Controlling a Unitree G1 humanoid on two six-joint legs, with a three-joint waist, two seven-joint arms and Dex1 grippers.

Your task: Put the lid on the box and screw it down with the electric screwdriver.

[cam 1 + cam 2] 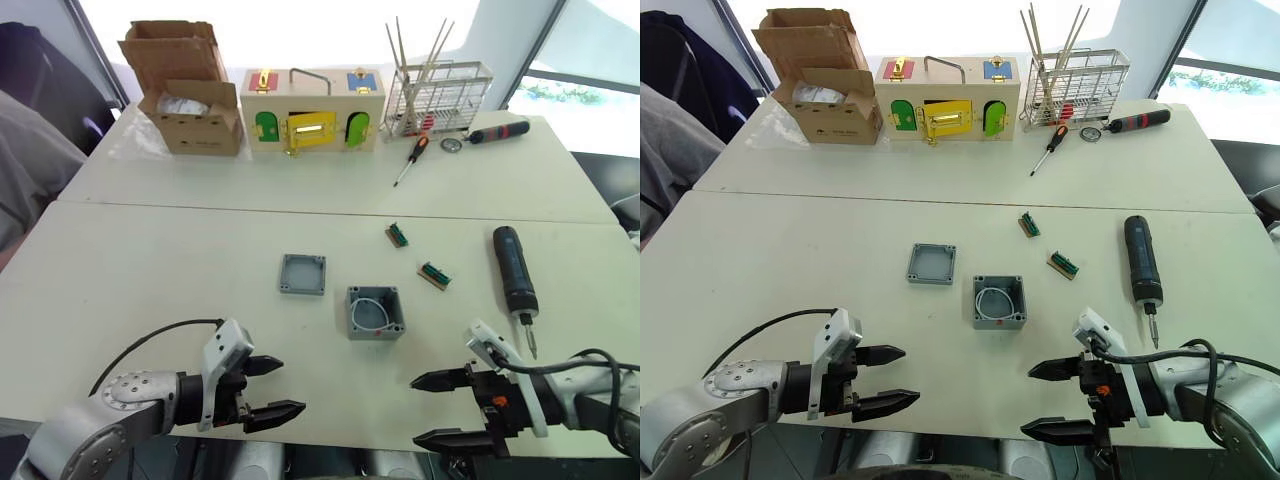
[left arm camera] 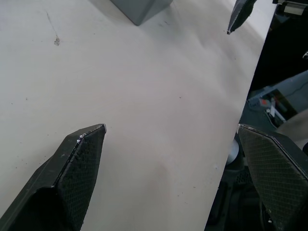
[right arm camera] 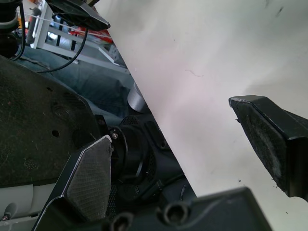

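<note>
The grey lid [image 1: 302, 274] lies flat on the table, a little left of and behind the open grey box [image 1: 376, 312], which has a white wire coiled inside. The black electric screwdriver [image 1: 514, 275] lies on the table to the right, bit toward the near edge. My left gripper [image 1: 280, 388] hovers open at the near table edge, left of the box. My right gripper [image 1: 418, 410] is open too, near the front edge, right of the box and just short of the screwdriver's bit. A corner of the box [image 2: 142, 8] appears in the left wrist view.
Two small green circuit pieces [image 1: 398, 235] [image 1: 434, 275] lie between box and screwdriver. At the back stand a cardboard box [image 1: 185, 90], a wooden box with coloured doors [image 1: 312, 112], a wire rack [image 1: 438, 98], an orange-handled screwdriver [image 1: 411, 160] and a red-and-black tool [image 1: 497, 132].
</note>
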